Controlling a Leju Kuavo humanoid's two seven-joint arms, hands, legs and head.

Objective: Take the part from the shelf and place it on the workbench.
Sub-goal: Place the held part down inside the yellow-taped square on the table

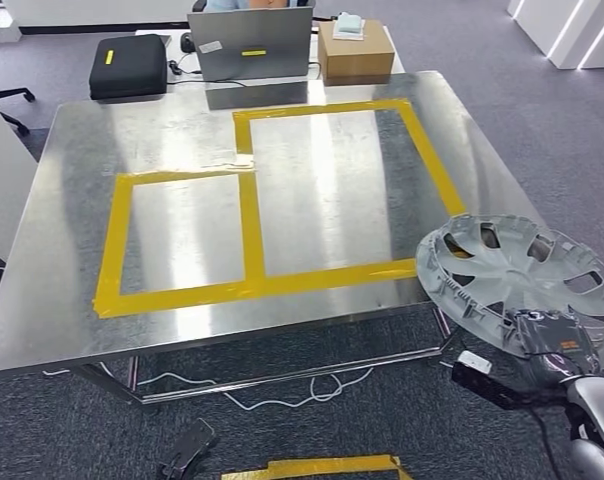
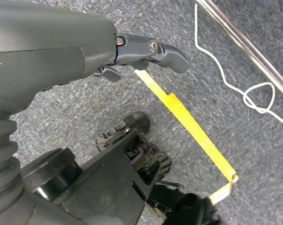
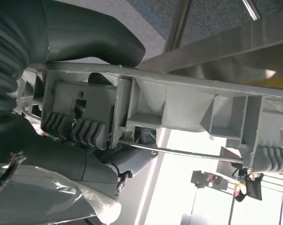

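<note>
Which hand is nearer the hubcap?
Right. The right hand grips the hubcap by its rim at the workbench corner; the left hand hangs low over the carpet.

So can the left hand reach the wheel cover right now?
Probably not. The left hand hangs low over the carpet by the floor tape, holding nothing, while the wheel cover is up at the table's right corner, held by the right hand.

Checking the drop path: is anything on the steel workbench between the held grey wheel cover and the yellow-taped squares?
Nothing visible: the grey plastic wheel cover in the right hand overhangs the bare workbench corner.
</note>
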